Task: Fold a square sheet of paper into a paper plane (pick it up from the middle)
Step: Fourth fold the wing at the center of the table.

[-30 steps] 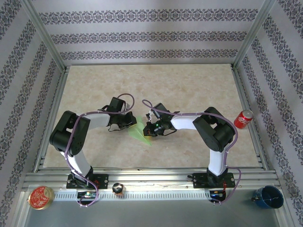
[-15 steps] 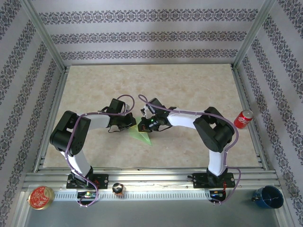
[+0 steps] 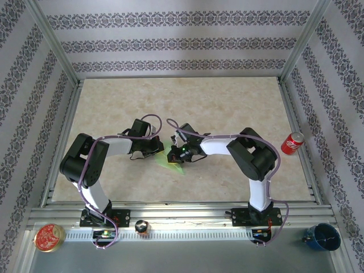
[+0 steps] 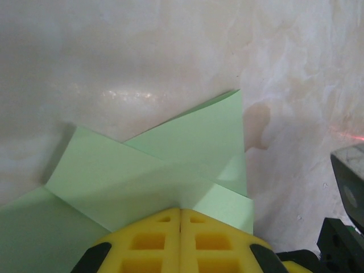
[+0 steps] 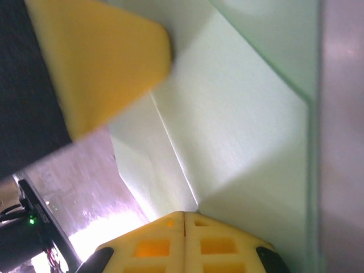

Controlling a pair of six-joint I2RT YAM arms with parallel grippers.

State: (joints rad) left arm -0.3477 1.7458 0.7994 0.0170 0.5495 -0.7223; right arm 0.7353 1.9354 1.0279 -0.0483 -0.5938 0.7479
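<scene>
Creased pale-green paper (image 4: 149, 170) lies flat near the middle of the desk (image 3: 227, 108). The left pincer (image 4: 180, 226), fingers pressed together, sits over the paper. The right pincer (image 5: 185, 228), likewise closed, sits over the paper too.

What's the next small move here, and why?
Probably drag the right end effector along the crease to sharpen it, while the left end effector pins the green paper. Both are shut with tips at the folded sheet, and its flaps look loosely laid, not pressed flat.
</scene>
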